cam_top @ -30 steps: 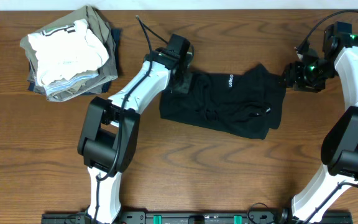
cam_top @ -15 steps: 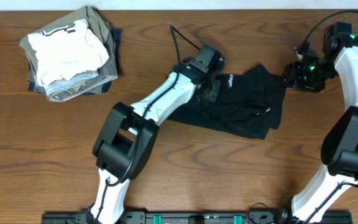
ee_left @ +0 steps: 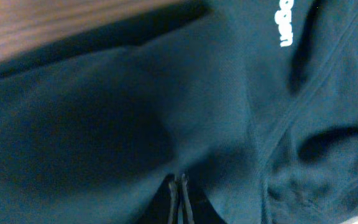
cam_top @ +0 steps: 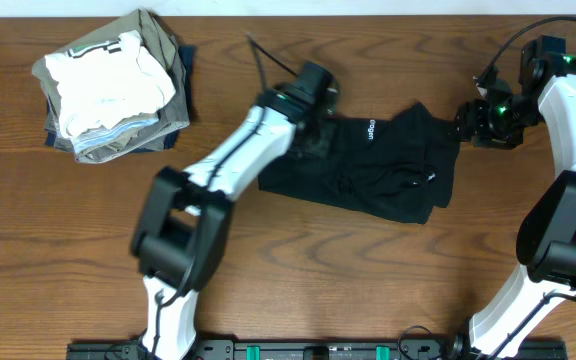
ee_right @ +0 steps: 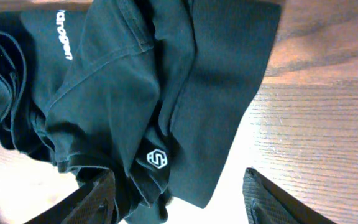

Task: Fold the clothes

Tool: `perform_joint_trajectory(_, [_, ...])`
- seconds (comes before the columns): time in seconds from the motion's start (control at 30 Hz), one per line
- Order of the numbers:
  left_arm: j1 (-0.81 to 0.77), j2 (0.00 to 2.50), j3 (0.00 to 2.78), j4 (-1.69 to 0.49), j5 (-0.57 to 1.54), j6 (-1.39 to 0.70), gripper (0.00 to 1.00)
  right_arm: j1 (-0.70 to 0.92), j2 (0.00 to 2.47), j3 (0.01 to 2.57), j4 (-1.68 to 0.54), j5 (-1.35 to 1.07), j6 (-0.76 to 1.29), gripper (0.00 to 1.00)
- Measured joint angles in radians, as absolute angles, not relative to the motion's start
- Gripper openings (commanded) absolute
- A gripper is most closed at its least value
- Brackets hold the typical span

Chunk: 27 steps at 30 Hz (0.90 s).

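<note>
The clothes (cam_top: 378, 165), a black garment with white lettering (cam_top: 371, 128), lie rumpled at the table's middle. My left gripper (cam_top: 313, 128) is at their upper left corner. In the left wrist view its fingertips (ee_left: 180, 196) are pressed together, with black cloth (ee_left: 216, 112) gathered round them. My right gripper (cam_top: 461, 124) hangs at the garment's right edge. It stands open in the right wrist view (ee_right: 182, 199), and a folded hem with a small white hexagon logo (ee_right: 156, 158) lies between its fingers.
A stack of folded white, khaki and grey garments (cam_top: 113, 85) sits at the far left. Brown wooden table (cam_top: 368, 280) shows in front of the black garment. A black rail (cam_top: 318, 350) runs along the near edge.
My left gripper swung right over the garment, then came partway back left, and the cloth's left part shifted with it. The right arm has stayed put.
</note>
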State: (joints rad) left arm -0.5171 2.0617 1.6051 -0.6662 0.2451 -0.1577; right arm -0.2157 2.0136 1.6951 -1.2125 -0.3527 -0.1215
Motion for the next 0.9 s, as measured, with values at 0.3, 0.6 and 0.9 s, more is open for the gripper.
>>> perform_joint_trajectory(0.3, [-0.478, 1.997, 1.608, -0.764, 0.245, -0.150, 0.06, -0.215, 2.014, 1.695, -1.211, -0.353, -0.122, 0.65])
perform_joint_trajectory(0.6, [-0.508, 2.120, 1.582, -0.782, 0.249, -0.146, 0.06, -0.192, 2.014, 1.695, -1.211, -0.356, -0.122, 0.65])
perform_joint_trajectory(0.9, [-0.535, 2.125, 1.577, -0.853, 0.249, -0.141, 0.06, -0.190, 2.014, 1.695, -1.201, -0.360, -0.122, 0.66])
